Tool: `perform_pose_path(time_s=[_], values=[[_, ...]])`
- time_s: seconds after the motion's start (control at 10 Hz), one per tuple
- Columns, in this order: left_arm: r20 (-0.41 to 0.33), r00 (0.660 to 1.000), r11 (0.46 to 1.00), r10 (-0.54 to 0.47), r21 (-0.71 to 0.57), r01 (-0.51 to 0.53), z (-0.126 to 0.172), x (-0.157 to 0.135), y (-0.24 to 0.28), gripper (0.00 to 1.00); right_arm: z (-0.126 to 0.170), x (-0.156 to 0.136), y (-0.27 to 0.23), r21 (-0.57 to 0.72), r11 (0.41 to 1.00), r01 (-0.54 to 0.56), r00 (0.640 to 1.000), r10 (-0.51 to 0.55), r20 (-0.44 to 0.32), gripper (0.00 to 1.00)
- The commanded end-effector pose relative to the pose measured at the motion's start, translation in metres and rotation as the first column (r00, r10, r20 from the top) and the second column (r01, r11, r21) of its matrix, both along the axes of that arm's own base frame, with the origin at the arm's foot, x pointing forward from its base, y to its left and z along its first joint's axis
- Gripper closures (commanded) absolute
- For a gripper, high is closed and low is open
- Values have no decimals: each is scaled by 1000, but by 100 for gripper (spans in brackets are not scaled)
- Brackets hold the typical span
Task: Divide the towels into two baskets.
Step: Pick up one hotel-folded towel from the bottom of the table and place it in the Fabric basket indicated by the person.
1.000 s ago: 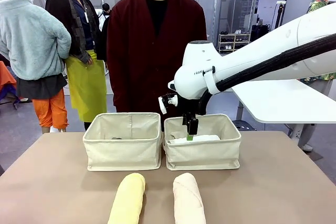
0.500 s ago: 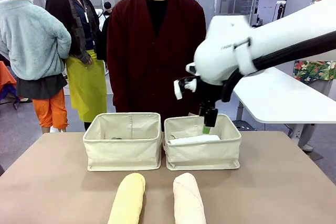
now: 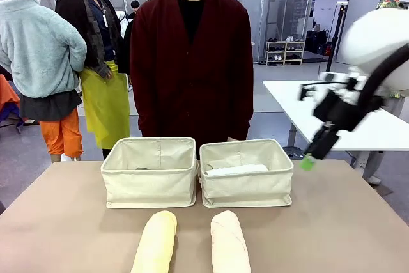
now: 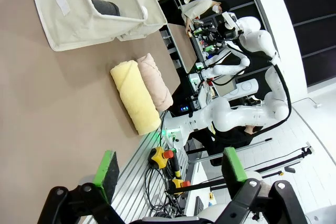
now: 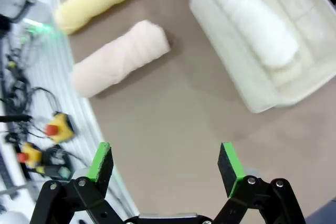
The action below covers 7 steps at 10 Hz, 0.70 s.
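Our left gripper and right gripper gape empty. The pale yellow rolled terry towel and pinkish-cream rolled terry towel lie at six o'clock of the cream canvas baskets; we judge them soft, light, best pinched mid-roll.

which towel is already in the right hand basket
The white towel: it lies inside that basket. The dark grey towel is in the other basket; the yellow towel and the pinkish cream towel lie on the table.

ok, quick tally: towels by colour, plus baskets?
Dark grey towel: 1
White towel: 1
Pale yellow towel: 1
Pinkish cream towel: 1
Baskets: 2
Total: 6
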<state>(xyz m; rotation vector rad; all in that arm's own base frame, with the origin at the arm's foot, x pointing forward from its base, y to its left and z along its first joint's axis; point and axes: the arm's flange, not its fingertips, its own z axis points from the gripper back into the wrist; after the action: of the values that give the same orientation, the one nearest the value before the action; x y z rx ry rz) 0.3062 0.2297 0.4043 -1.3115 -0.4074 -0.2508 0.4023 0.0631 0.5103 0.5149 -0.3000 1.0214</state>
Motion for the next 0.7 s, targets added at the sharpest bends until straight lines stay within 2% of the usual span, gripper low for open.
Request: perform_pose_path(time_s=[0.0, 0.1, 0.2, 0.3, 0.6], values=[[-18, 1000, 1000, 1, 8, -1, 3, -4, 2, 0, -5, -15, -82, 275, 952, 133, 983, -91, -161, 0], [-18, 1000, 1000, 1, 8, -1, 3, -4, 2, 0, -14, -23, -120, 340, 908, 245, 959, -176, -222, 0], [-18, 1000, 1000, 1, 8, -1, 3, -4, 2, 0, -33, -38, -154, 413, 845, 340, 922, -212, -324, 0], [-18, 1000, 1000, 1, 8, -1, 3, -4, 2, 0, -56, -51, -183, 481, 774, 412, 893, -238, -383, 0], [-18, 1000, 1000, 1, 8, -1, 3, -4, 2, 0, -127, -72, -235, 599, 569, 564, 811, -243, -532, 0]])
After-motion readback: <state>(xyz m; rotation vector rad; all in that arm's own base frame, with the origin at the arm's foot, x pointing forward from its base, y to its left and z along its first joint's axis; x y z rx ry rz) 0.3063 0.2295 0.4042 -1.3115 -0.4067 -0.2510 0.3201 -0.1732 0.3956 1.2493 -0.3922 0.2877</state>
